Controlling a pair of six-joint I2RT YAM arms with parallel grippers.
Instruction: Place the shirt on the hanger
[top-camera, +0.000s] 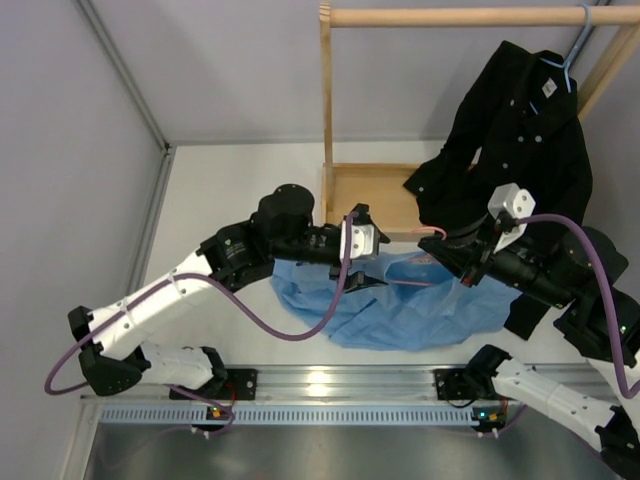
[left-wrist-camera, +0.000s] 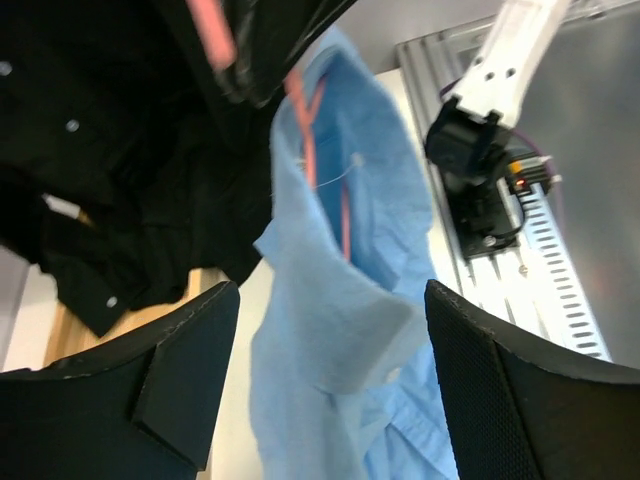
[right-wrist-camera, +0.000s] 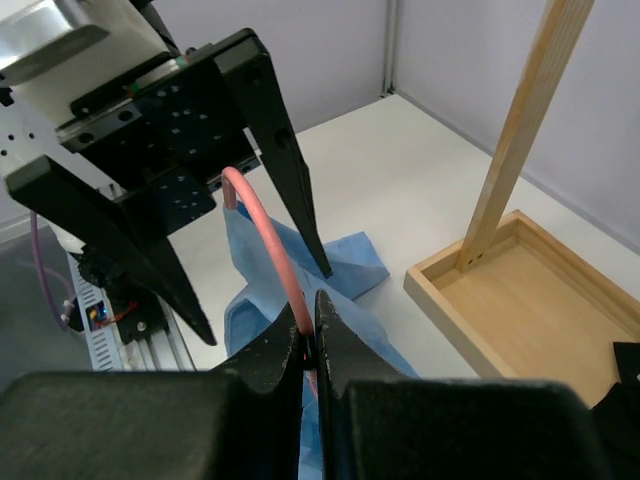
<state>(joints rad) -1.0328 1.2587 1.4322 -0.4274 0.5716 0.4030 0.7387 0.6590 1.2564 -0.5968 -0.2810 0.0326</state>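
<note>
The only container I can see is the shallow wooden tray (top-camera: 365, 195) at the foot of the clothes rack (top-camera: 326, 100). From overhead, a sleeve of the black shirt (top-camera: 520, 130) droops over its right end. The right wrist view shows the rack's post standing at the middle of one end of it. The black shirt hangs from the rail on a pale blue hanger (top-camera: 570, 60).

My right gripper (right-wrist-camera: 310, 338) has its fingers pressed together on the pink wire of the hanger (right-wrist-camera: 262, 225) — that pinch is plain only in its own camera. The left gripper (top-camera: 372, 262) is spread wide with nothing in it, facing the right one.

The light blue shirt (top-camera: 420, 310) lies crumpled on the table (top-camera: 240, 180) between the two arms, with part of it lifted. The left wrist view adds what the overhead one hides — the pink wire runs down inside the raised cloth (its upper end is blurred in that picture).
</note>
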